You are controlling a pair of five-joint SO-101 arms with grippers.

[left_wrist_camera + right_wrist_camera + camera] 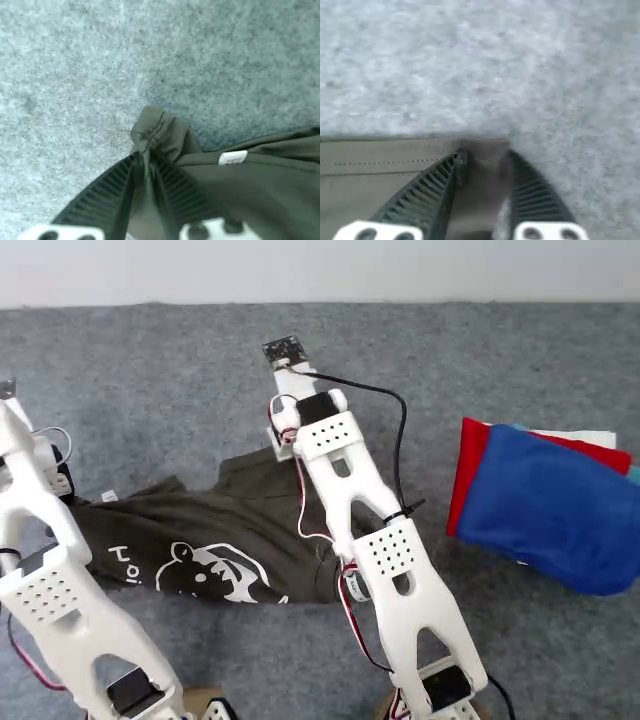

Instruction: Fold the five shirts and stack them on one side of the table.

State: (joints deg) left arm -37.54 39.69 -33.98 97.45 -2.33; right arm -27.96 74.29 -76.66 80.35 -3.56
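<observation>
dark olive shirt lies spread on grey table. left gripper: jaws clamped on a bunched corner. right gripper: jaws apart, hem corner lying between them, unpinched. advise closing the right fully before lifting, then raising both corners level. folded stack sits well apart from both jaws.

The high camera is looking steeply down from above the arms' bases, taking in the grey table from well back. Each wrist camera is staring along its own gripper from close up. The left gripper is at a bunched corner of the dark shirt and the right gripper at its hem — the shirt all three are sharing.
</observation>
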